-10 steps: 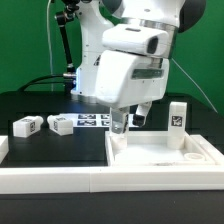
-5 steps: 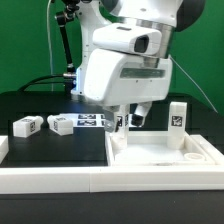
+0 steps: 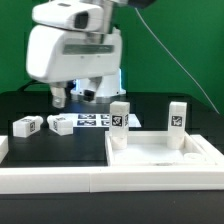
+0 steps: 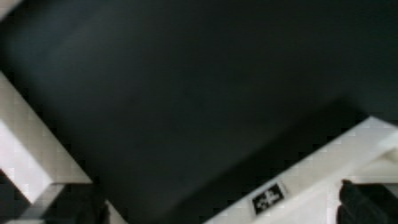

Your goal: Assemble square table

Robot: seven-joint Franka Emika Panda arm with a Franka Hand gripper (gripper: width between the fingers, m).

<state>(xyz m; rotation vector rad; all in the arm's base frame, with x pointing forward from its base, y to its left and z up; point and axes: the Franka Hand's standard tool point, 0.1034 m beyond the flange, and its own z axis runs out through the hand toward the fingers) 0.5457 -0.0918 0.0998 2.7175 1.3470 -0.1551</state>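
Note:
The white square tabletop slab [image 3: 165,157] lies at the exterior view's right. Two white legs stand upright on its far corners, one on the left [image 3: 119,117] and one on the right [image 3: 177,115]. Two more tagged legs lie loose on the black table, one [image 3: 27,125] left of the other [image 3: 61,125]. My gripper [image 3: 60,98] hangs above and behind the loose legs. In the wrist view the gripper [image 4: 214,215] is open and empty, with dark fingers [image 4: 365,205] at the frame edge. A white part with a tag [image 4: 270,195] shows there; I cannot tell which part it is.
The marker board [image 3: 95,121] lies flat behind the loose legs. A long white rail [image 3: 50,180] runs along the table's front, and another white rail end [image 3: 3,148] sits at the exterior view's left edge. A green wall stands behind.
The arm has swung from the slab's far left corner to the exterior view's left. The leg it was beside there now stands alone on that corner.

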